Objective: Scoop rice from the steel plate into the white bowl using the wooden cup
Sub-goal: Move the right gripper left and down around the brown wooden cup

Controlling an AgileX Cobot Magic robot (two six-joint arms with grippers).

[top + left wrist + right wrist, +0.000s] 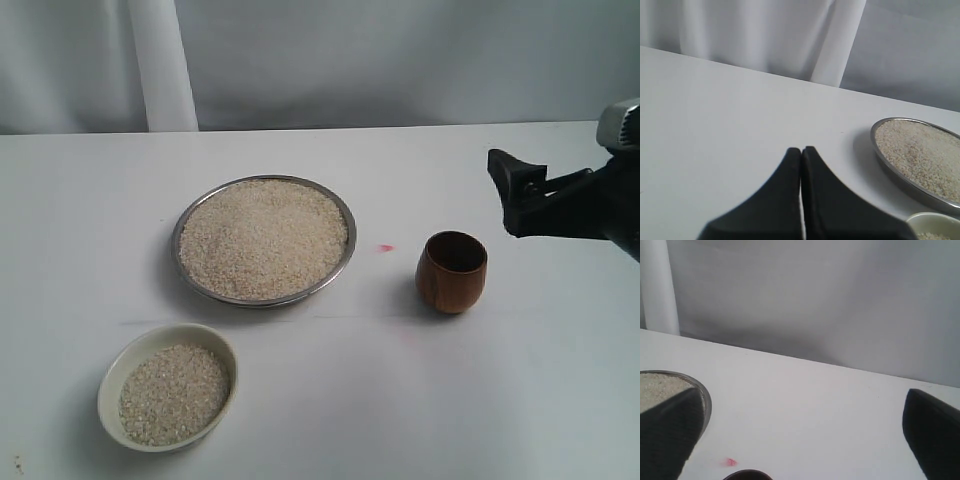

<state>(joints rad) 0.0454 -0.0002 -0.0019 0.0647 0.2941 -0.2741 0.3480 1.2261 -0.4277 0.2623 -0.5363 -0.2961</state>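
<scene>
A red mark (385, 247) dots the bench (500, 400) between the steel plate (176, 243) of rice (263, 238) and the upright wooden cup (452, 272). The white bowl (150, 343) sits at the plate's 7 o'clock. The right gripper (510, 195) hovers at the cup's 2 o'clock, jaws wide and empty. The left gripper (801, 152) is closed.

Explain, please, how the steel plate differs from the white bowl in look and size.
The steel plate is shiny grey metal; the white bowl is cream-white. The steel plate is wide and shallow; the white bowl is smaller and deeper. The steel plate has a thin rim; the white bowl has a thick one. Both are round, stand on the table and hold rice.
</scene>
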